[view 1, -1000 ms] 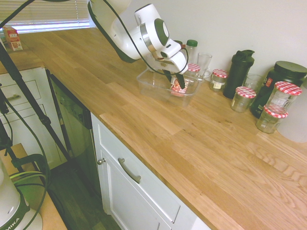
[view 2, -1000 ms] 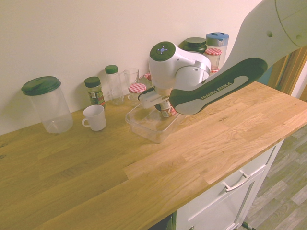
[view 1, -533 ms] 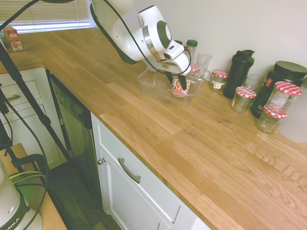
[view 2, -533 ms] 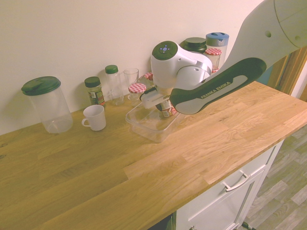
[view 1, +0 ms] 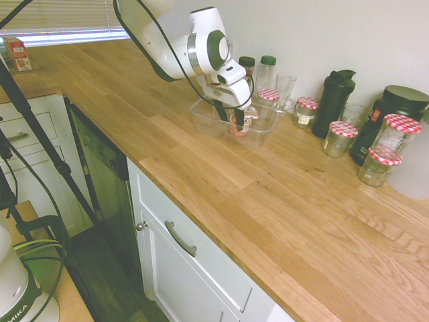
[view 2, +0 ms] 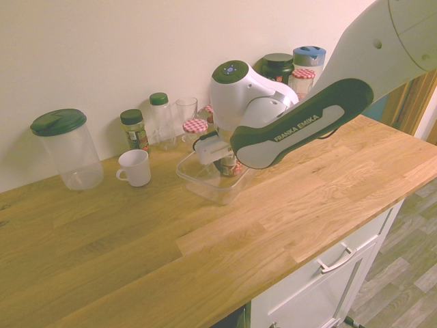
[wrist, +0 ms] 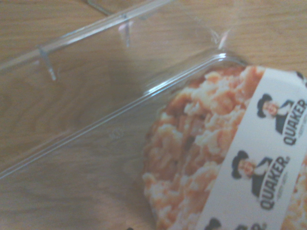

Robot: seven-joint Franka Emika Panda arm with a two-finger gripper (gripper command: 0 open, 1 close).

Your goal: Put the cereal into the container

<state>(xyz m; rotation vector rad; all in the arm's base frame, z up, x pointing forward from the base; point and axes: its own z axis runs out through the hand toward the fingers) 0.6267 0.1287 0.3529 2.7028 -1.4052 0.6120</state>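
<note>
The cereal is a small red-and-white cup resting inside the container, a clear shallow plastic tub on the wooden counter near the wall. My gripper reaches down into the tub just beside the cup, open, with its dark fingers apart and the cup no longer between them. From the other side, the cereal shows under the wrist, within the container. The wrist view shows the cereal close up with its printed side towards the camera, against the container wall.
Glass jars with red-checkered lids stand along the wall beside a black shaker bottle, a drinking glass and green-capped bottles. A white mug and a tall clear canister stand further along the wall.
The fingers parted wider and the gripper shifted a little near the cup, which stays in the container.
</note>
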